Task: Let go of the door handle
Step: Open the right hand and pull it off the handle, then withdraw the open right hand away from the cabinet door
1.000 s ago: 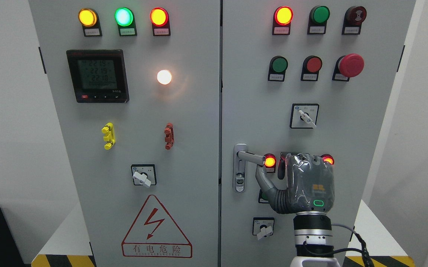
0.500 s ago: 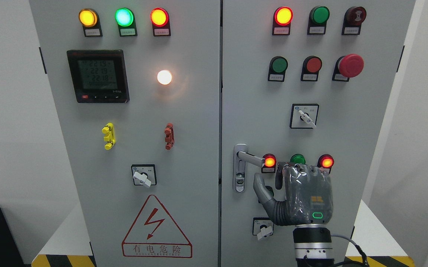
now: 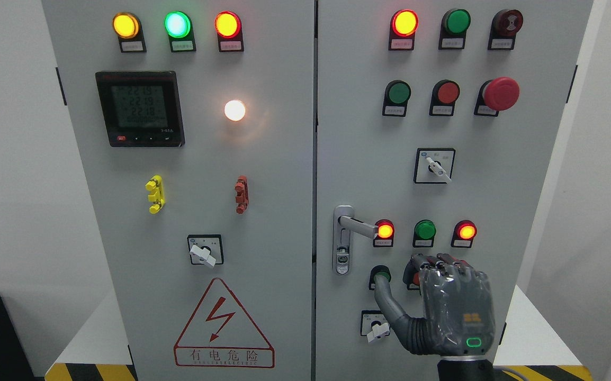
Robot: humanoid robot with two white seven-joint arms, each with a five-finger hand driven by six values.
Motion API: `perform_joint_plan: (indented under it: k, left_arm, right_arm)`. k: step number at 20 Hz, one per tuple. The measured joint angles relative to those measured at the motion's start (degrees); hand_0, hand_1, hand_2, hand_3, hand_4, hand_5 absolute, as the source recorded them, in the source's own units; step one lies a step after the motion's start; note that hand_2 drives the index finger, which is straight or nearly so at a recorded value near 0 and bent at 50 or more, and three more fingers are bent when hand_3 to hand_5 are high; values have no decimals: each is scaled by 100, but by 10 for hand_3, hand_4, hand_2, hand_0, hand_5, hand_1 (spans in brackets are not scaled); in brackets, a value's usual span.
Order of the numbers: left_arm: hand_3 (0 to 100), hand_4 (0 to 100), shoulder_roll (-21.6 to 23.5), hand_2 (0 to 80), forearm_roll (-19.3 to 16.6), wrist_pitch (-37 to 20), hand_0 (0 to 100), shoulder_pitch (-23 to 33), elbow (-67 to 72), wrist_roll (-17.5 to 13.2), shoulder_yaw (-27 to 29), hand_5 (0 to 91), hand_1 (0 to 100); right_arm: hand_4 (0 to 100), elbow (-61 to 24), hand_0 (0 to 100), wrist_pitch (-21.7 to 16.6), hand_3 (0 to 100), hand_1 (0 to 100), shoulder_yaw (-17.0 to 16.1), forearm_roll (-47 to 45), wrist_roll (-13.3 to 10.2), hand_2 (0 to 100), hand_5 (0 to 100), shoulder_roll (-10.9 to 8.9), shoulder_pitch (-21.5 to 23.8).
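The silver door handle sticks out level to the right from its plate on the right cabinet door, near the centre seam. My right hand is below and to the right of the handle, clear of it, back of the hand toward the camera. Its fingers are loosely curled and hold nothing, and the thumb points up toward a green button. The left arm is out of view.
The grey cabinet carries lit indicator lamps, push buttons, a red emergency stop, rotary switches and a meter. A hazard triangle is on the left door. White walls stand on both sides.
My right hand has dropped down and slightly right, away from the handle. The green lamp it covered now shows.
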Motion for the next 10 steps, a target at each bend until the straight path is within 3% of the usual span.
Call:
perform_joint_plan:
  k: [4,7,10]
  left_arm:
    - [87,13,0,22,0,0,0,0,0,0,0,0,0]
    - [88,13,0,22,0,0,0,0,0,0,0,0,0]
    - [90,13,0,23,0,0,0,0,0,0,0,0,0]
  right_arm:
    - [0,-217,372,-699,0,178,-448,-128,-21,0,0,-1,223]
    - [0,-325,328,-1126,0,180,-743,-440,-30,0,0,-7,313]
    - [0,-410,315,-1291,0,195,-967,-656,-53,0,0,-12,360]
